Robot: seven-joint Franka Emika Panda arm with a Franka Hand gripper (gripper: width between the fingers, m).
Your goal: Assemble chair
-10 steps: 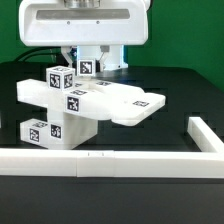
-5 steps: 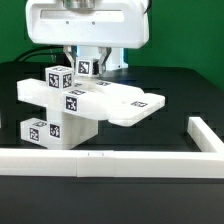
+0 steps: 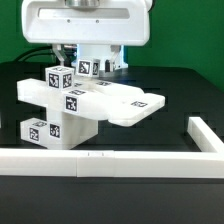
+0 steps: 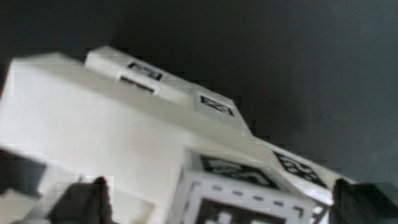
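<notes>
Judging from how the parts lie, I think the work is nearly done. The chair (image 3: 75,100), a stack of matte white chunky plastic pieces with small black-and-white square tags, stands on the dark surface (image 3: 180,100) toward the exterior view's left, behind the long low white border rail (image 3: 110,160). A flat slab and some blocky parts seem joined. My gripper (image 3: 92,62) hangs just above it, fingers wide apart, holding nothing. Whether any parts are missing I cannot tell.
</notes>
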